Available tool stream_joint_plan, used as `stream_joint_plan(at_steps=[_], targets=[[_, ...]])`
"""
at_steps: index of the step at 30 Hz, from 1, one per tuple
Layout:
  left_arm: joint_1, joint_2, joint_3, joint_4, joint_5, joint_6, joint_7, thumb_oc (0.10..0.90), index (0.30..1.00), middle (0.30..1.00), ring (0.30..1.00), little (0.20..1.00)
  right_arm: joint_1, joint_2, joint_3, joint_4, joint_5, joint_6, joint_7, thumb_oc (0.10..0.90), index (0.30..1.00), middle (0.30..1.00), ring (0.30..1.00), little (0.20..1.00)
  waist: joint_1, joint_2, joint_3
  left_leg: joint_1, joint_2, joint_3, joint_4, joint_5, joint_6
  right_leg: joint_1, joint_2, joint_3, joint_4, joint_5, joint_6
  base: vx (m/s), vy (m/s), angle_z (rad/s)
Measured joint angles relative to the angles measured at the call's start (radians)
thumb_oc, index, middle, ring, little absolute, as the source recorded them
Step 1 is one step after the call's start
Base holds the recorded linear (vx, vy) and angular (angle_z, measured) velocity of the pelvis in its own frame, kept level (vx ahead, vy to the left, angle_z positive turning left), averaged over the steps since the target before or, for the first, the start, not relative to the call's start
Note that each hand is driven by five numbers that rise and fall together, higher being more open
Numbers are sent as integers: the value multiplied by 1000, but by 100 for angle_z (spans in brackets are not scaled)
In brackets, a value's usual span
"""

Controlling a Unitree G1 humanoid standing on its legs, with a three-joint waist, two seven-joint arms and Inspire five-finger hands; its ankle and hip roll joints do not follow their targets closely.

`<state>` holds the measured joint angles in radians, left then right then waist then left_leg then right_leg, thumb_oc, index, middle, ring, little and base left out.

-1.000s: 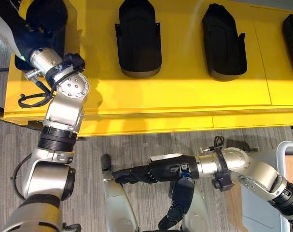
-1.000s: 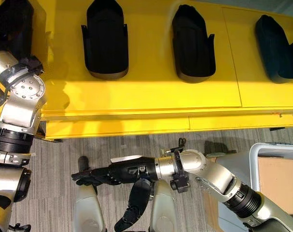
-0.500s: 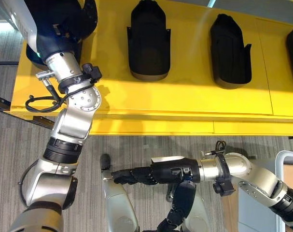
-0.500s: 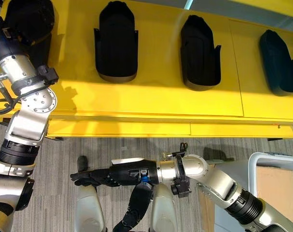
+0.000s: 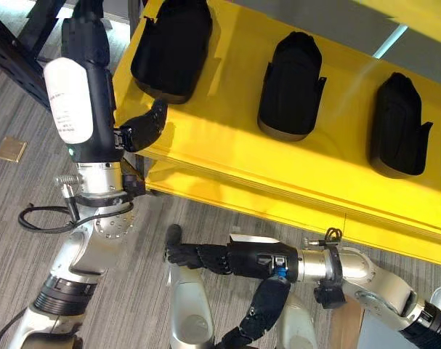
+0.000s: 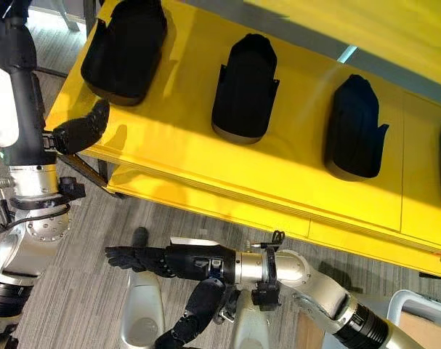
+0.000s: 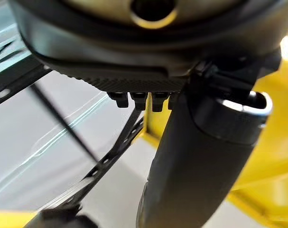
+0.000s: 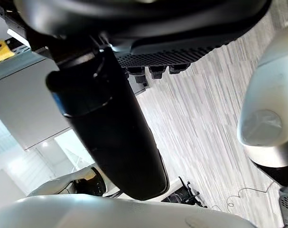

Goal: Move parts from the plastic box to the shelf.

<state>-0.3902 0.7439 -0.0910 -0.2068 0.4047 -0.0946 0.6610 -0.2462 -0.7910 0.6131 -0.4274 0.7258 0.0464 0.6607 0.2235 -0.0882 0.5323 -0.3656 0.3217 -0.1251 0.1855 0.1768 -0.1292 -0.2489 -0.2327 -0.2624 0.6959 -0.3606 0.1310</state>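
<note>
Three black moulded parts lie in a row on the yellow shelf: one at the left end, one in the middle, one to the right. My left hand is raised beside the shelf's left end, just clear of the leftmost part. It is open and holds nothing, its thumb jutting towards the shelf edge. My right hand hovers high over the floor in front of the shelf, fingers straight and nothing in it. The plastic box's grey rim shows at the lower right corner.
Dark frame struts stand left of the shelf. A small tan square lies on the grey carpet there. Another yellow level runs above the shelf at the upper right.
The camera has swung, so the shelf now runs slantwise. My left hand has come off the leftmost part, which stays on the shelf. The right hand stays high over the floor.
</note>
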Motion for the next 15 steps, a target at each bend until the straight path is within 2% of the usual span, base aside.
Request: stream_joint_plan(at_steps=[5, 10, 12, 15], targets=[[-5, -1, -2, -37, 5, -52, -41, 900, 1000, 1000, 1000, 1000, 36, -1, -5, 0, -19, -8, -10, 900, 1000, 1000, 1000, 1000, -1, 0, 0, 0, 0, -11, 0, 8, -16, 17, 2, -13, -14, 1, 2, 25, -49, 5], [116, -10, 9, -79, 35, -114, -56, 900, 1000, 1000, 1000, 1000, 77, 3, -13, 0, -19, -33, -24, 900, 1000, 1000, 1000, 1000, 2, 0, 0, 41, -7, -19, -6, -3, -17, 86, -1, -36, -57, 4, 9, 33, -31, 10], [166, -18, 24, -77, -4, -128, -100, 900, 1000, 1000, 1000, 1000, 101, 15, -35, 0, -19, -43, -33, 900, 1000, 1000, 1000, 1000, 2, 0, -1, 73, -12, -16, -21, -3, -17, 123, -4, -41, -80, 9, 16, 21, 46, 6], [270, -35, 59, -73, -180, -144, -278, 900, 1000, 1000, 1000, 1000, 158, 33, -114, 1, -18, -65, -73, 900, 1000, 1000, 1000, 1000, 3, 5, -5, 118, -25, 2, -33, -20, -13, 174, -18, -40, -123, 24, 27, 5, 112, -2]])
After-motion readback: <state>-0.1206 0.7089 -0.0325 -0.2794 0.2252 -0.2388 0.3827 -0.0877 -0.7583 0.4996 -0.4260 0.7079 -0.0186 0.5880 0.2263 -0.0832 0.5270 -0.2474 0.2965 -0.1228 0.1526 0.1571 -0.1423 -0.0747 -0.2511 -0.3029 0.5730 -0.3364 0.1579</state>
